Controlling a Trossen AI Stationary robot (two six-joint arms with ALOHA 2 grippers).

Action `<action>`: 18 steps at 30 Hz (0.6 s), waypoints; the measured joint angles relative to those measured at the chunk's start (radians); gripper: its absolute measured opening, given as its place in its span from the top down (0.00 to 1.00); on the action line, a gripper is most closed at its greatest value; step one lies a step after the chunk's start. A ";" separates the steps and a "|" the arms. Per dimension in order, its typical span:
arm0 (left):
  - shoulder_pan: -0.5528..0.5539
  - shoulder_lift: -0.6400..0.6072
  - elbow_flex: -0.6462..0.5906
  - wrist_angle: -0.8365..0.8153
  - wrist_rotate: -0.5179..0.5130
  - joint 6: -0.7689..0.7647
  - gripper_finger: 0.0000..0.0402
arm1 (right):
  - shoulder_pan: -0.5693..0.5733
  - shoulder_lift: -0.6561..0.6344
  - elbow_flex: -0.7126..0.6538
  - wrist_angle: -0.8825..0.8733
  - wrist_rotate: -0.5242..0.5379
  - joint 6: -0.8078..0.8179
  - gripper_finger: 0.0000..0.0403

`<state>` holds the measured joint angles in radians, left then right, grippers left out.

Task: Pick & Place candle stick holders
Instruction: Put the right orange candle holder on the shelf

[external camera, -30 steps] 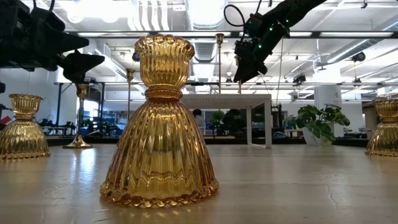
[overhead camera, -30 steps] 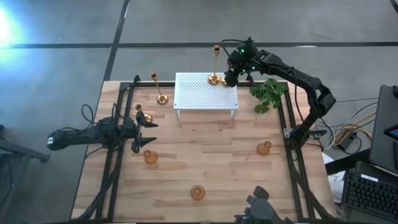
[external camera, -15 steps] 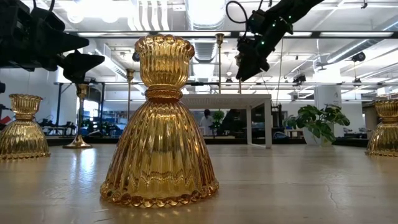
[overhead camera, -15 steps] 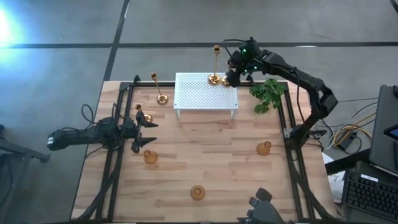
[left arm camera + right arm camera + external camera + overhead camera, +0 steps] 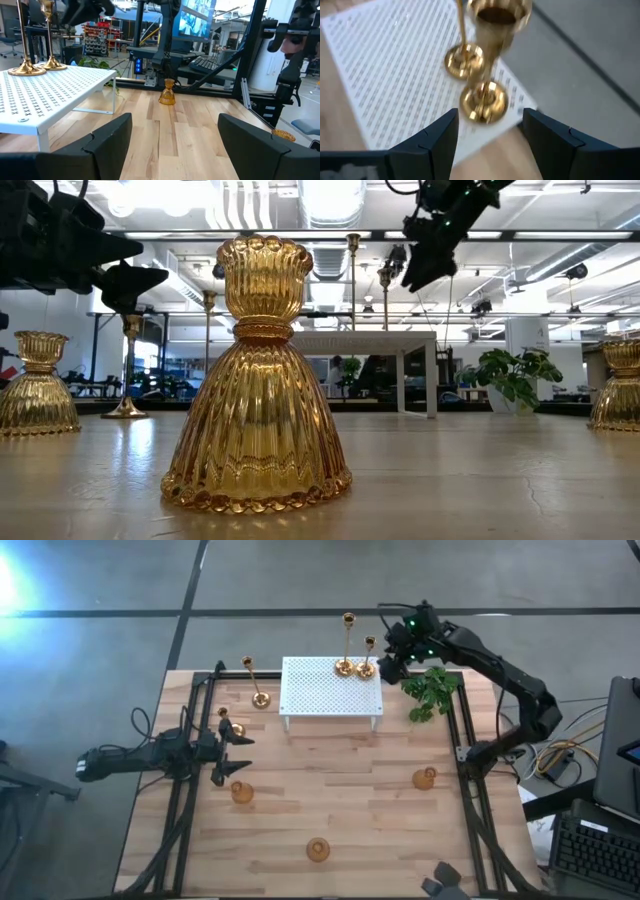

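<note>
Two tall gold candle stick holders (image 5: 346, 664) (image 5: 367, 667) stand by their round bases on the far right corner of the white perforated stand (image 5: 320, 690). My right gripper (image 5: 397, 664) is open and empty, just right of them; in its wrist view (image 5: 487, 132) the nearer holder (image 5: 485, 100) stands ahead of the fingers. Two more tall holders (image 5: 260, 698) (image 5: 236, 728) stand on the table at the left. My left gripper (image 5: 226, 756) is open and empty beside the nearer of these. Three squat amber holders (image 5: 241, 792) (image 5: 318, 850) (image 5: 425, 778) sit on the table.
A green leafy sprig (image 5: 431, 692) lies right of the stand, under my right arm. A black frame rail (image 5: 186, 790) runs along the table's left and right sides. Bare wood (image 5: 330, 775) lies between the stand and the squat holders.
My right gripper has drawn back from the stand toward the table's right edge and a little up. The shorter tall holder that it covered now shows, standing free on the stand beside the taller one.
</note>
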<state>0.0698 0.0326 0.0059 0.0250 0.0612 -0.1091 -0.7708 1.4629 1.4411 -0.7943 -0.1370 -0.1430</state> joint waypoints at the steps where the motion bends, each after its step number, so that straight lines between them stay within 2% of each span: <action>1: 0.000 0.000 0.000 0.000 0.000 0.000 0.25 | 0.000 -0.013 -0.004 -0.026 -0.001 0.004 0.47; 10: 0.000 0.000 0.000 0.000 0.000 0.000 0.25 | 0.052 -0.191 -0.093 -0.194 -0.032 0.055 0.47; 18: 0.000 0.000 0.000 0.000 0.000 0.000 0.25 | 0.206 -0.413 -0.246 -0.228 -0.073 0.193 0.47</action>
<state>0.0696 0.0326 0.0059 0.0250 0.0612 -0.1093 -0.5645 1.0498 1.1955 -1.0220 -0.2100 0.0498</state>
